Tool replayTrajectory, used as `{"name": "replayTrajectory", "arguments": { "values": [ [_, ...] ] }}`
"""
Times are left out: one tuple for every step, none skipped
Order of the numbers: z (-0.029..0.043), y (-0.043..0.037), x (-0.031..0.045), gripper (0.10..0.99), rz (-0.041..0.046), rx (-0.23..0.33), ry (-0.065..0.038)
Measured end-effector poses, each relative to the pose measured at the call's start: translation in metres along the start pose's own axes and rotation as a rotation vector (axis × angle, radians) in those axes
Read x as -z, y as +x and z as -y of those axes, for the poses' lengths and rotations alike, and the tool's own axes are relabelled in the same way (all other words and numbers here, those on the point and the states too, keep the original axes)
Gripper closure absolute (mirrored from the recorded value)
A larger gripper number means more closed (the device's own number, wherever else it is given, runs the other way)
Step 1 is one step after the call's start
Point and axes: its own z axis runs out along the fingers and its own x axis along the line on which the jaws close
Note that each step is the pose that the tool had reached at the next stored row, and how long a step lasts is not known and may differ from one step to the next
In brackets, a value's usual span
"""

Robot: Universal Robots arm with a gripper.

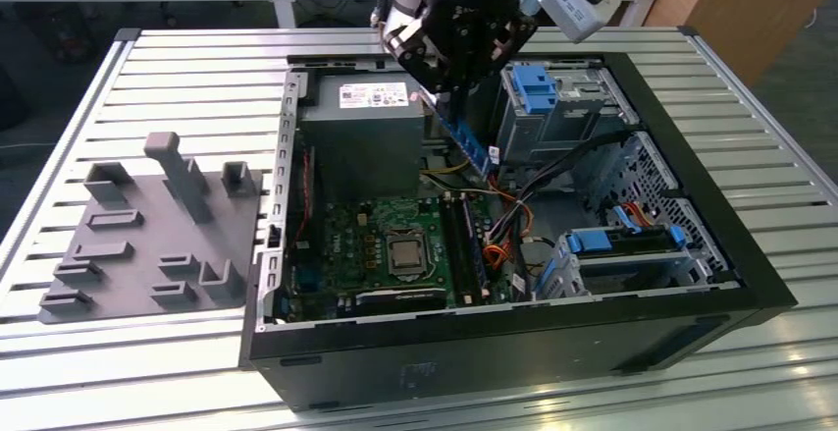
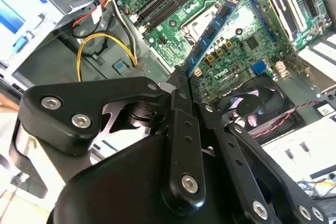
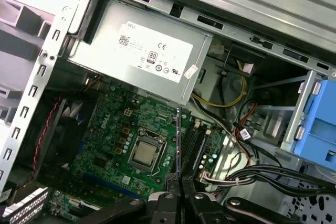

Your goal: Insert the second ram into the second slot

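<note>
Slip: you hold the second ram [image 2: 218, 22] near its middle. Its free ends can pivot in the grip as soon as its edge meets resistance.
Skew: in the exterior view the strip slants from the gripper [image 1: 445, 92] toward the lower right. The memory slots [image 1: 458, 235] run up and down the frame at lower centre. By my judgement, coming down at that slant puts one corner in first and jams or bends the contact edge.
Wrong slot: the slots lie close side by side, and I cannot tell which of them is filled. A small sideways error lands you in the neighbour.
Snag: a bundle of cables [image 1: 517, 210] lies just beside the slots on the exterior view's right, where a free end can catch it.
Ram: it hangs in the air at the centre of the exterior view, between the power supply [image 1: 360, 117] and the blue drive-bay clip [image 1: 537, 85]. It is apart from the slots and not yet seated.
Fingers: the fingers [image 2: 181, 98] are closed together, pinching the strip near its middle, with nothing else in their hold.
Arm pose: your wrist comes in from the top centre of the exterior view, above the open case [image 1: 524, 338], with the gripper pointing down into it.
</note>
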Motion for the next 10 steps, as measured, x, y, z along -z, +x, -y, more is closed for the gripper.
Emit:
{"name": "replayTrajectory", "arguments": {
  "values": [
    [0.0, 0.0, 0.0, 0.953, 0.0005, -0.013, 0.0],
    [0.0, 0.0, 0.0, 0.953, 0.0008, -0.024, 0.0],
    [0.0, 0.0, 0.0, 0.953, 0.0011, -0.033, 0.0],
    [0.0, 0.0, 0.0, 0.953, 0.0014, -0.042, 0.0],
    [0.0, 0.0, 0.0, 0.953, 0.0016, -0.05, 0.0],
    [0.0, 0.0, 0.0, 0.953, 0.0018, -0.056, 0.0],
    [0.0, 0.0001, 0.0, 0.953, 0.0019, -0.058, 0.0],
    [0.0, 0.0001, 0.0, 0.953, 0.002, -0.061, 0.0],
    [0.0, 0.0001, 0.0, 0.953, 0.0022, -0.066, 0.0],
    [0.0, 0.0001, 0.0, 0.953, 0.0024, -0.072, 0.0]
  ]
}}
